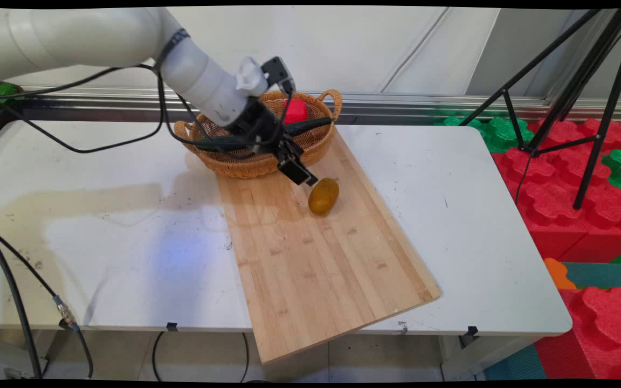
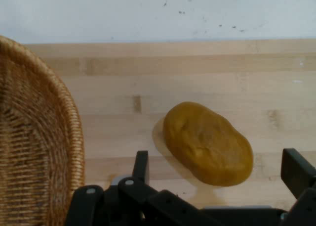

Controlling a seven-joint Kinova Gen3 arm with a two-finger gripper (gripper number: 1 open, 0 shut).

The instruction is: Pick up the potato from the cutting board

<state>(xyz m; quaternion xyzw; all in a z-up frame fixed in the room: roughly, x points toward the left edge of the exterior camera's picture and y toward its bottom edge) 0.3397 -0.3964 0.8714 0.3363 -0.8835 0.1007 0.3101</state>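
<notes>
White rounded arm (image 1: 127, 48), black cables (image 1: 100, 108) hanging, black two-finger hand (image 1: 302, 175) with bolted linkage

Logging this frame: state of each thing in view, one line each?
gripper: open, empty, just above the potato.
potato: lying on the cutting board, untouched.
cutting board: flat on the table, near end overhanging the edge.
wicker basket: upright at the board's far end, holding a red item.

Bright, even light; soft arm shadow on the table (image 1: 100, 215); both views sharp.
</notes>
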